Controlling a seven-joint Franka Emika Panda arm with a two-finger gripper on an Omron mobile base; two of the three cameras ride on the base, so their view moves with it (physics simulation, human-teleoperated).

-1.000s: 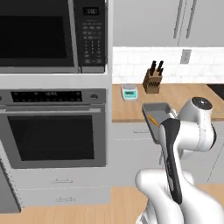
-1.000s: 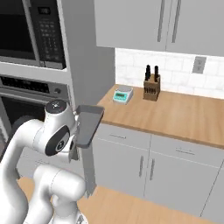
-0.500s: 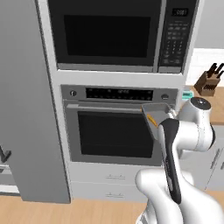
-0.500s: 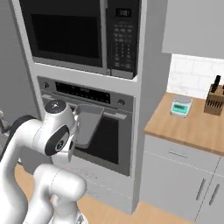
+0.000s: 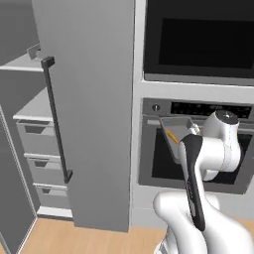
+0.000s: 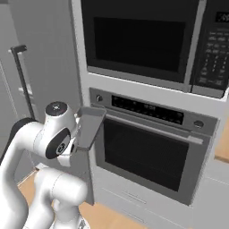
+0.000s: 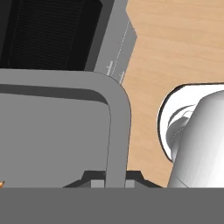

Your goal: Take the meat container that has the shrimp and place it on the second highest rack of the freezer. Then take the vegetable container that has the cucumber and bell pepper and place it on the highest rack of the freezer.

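Note:
My gripper is shut on the rim of the dark-grey meat tray, held level at chest height in front of the oven. A small orange shrimp lies inside the tray; its tip peeks in at the left edge of the hand view. From the right base view the tray juts out beside the arm's head. The freezer stands at the left with its door swung open and a long bar handle. Two light-grey shelf boards show inside, an upper one and a lower one. The vegetable container is out of view.
A closed grey door stands between the arm and the shelves. Drawers sit under the lower shelf. A wall oven and a microwave fill the wall ahead. Wooden floor lies below.
The base has turned left, so the whole scene shifted: counter and knife block left the views, the open freezer came in. The tray stays in the gripper.

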